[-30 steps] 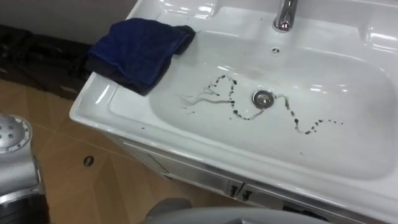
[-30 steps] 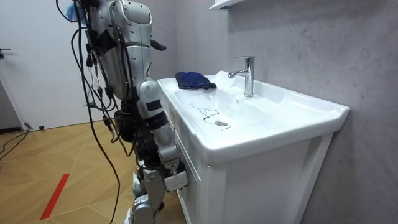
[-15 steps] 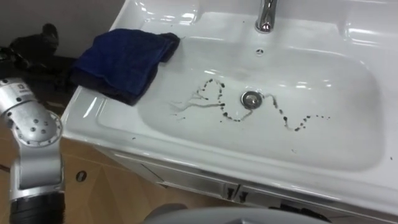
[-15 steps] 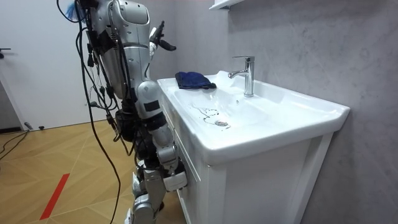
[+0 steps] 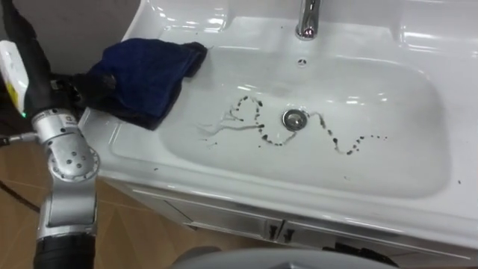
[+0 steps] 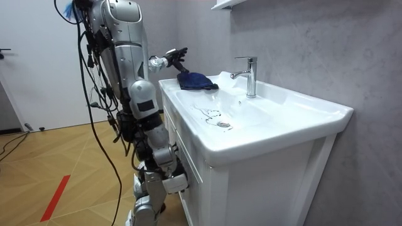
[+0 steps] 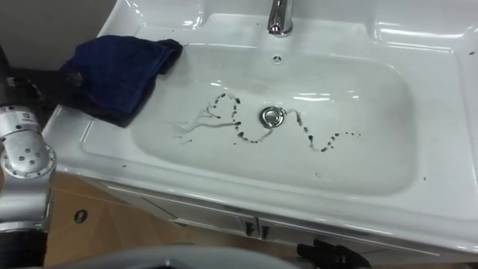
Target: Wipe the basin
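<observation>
Room view: the robot was seen standing at the front of the basin [image 6: 264, 135]. The left hand [image 6: 174, 56] was held up at about 10 o'clock of the cloth [image 6: 195, 80], near it but apart. Its fingers were straight and spread, and nothing was held. The right hand [image 6: 176, 182] was noted low by the cabinet [image 6: 251, 188]; its state could not be told.

Left eye view: the cloth was recorded bunched on the rim at 10 o'clock of the drain [image 5: 295, 117], with one corner lapping toward the bowl. A dark stain [image 5: 261, 136] was traced from 9 to 3 o'clock through the drain. The tap [image 5: 307, 19] was noted at 12 o'clock.

Right eye view: the same layout was confirmed. The stain was untouched, so wiping was judged not yet begun.

Step judged: reach for the cloth. The grasp would best be placed on the bunched middle, not the thin corner. A thick fold should be gathered so that a flat pad is left under the palm. The cloth could then be drawn toward 4 o'clock, into the bowl and along the stain.
</observation>
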`<state>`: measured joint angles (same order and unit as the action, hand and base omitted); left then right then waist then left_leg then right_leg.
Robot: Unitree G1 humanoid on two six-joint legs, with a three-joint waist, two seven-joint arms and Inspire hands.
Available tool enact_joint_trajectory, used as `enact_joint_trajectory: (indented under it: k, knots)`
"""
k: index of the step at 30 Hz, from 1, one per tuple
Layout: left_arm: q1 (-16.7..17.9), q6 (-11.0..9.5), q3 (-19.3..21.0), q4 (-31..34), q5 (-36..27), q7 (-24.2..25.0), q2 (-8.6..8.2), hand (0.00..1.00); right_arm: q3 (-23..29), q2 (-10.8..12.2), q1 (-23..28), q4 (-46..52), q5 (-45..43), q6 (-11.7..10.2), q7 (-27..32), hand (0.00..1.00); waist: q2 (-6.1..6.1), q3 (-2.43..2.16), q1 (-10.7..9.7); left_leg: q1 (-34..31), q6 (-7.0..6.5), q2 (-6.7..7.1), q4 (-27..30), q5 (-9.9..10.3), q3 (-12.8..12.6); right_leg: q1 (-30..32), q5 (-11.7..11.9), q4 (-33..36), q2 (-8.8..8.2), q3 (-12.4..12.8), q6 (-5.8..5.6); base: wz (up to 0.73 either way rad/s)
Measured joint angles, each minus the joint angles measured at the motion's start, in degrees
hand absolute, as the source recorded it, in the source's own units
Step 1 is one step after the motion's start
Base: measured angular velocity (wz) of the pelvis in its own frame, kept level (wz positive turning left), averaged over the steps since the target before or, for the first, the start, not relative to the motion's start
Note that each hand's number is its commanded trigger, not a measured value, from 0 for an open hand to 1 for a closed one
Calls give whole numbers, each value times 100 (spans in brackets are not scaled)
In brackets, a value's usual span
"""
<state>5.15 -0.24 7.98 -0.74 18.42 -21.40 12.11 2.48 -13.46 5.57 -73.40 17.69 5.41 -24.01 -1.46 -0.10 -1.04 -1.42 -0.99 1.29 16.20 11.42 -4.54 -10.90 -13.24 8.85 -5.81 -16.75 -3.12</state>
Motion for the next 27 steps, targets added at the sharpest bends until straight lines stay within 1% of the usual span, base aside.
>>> enact_joint_trajectory:
  k: [2,4,6,7,10,13,14,15,16,20,23,27]
  knots:
    - [-1,1,-121,15,120,87,0,0,0,11,-2,4,-1,-42,1,0,0,-2,-25,-2,0,-6,1,0,-7,4,2,0,7,39,0,-2]
    - [-5,-6,-282,41,362,190,1,0,-6,13,-23,-24,-2,-73,0,0,11,4,-34,-1,0,-13,15,0,-18,8,7,0,12,54,6,-3]
    - [-8,-19,-381,42,471,228,2,0,-10,13,-42,-78,-2,-116,0,0,18,9,-40,-1,0,-24,42,0,-26,11,19,-1,21,67,8,-3]
    - [-9,-29,-406,42,523,279,2,0,-18,15,-47,-99,-2,-141,1,0,34,19,-41,-1,1,-33,48,1,-34,12,24,-2,28,77,11,-3]
    - [-8,-33,-469,42,726,351,2,0,-85,21,-48,-146,7,-226,2,0,39,23,-39,-5,3,-55,52,1,-41,14,42,-8,44,82,25,-1]
    - [-8,-35,-574,50,885,456,3,0,-121,19,-51,-148,3,-256,6,0,46,16,-35,-30,4,-64,53,2,-38,26,53,-9,54,86,32,0]
    - [-7,-36,-593,50,898,472,4,0,-122,19,-48,-148,-2,-271,5,0,48,7,-33,-39,4,-65,56,1,-38,35,56,-8,55,88,31,0]
    - [-5,-36,-611,50,1022,520,4,0,-124,19,-33,-145,-10,-292,5,0,48,-28,-33,-88,4,-68,70,-1,-40,78,64,-5,59,87,33,0]
    - [-5,-37,-619,61,1127,563,6,0,-124,20,-30,-140,-9,-298,4,0,46,-32,-41,-108,4,-77,90,0,-39,91,81,-7,67,86,34,0]
    - [42,-35,-774,60,1378,574,20,0,-139,20,-41,-143,-9,-307,10,0,55,-29,-52,-104,3,-86,86,-1,-48,92,98,-7,73,85,33,0]
    - [158,-36,-942,6,1535,574,20,0,-184,21,-38,-145,-8,-355,35,0,65,-22,-63,-97,7,-98,82,-4,-66,93,102,-9,82,92,38,-3]
    - [199,-17,-1051,-306,1616,586,20,0,-255,21,-50,-137,-7,-365,175,0,82,-12,-61,-102,15,-117,81,-8,-81,104,108,-11,97,94,48,0]
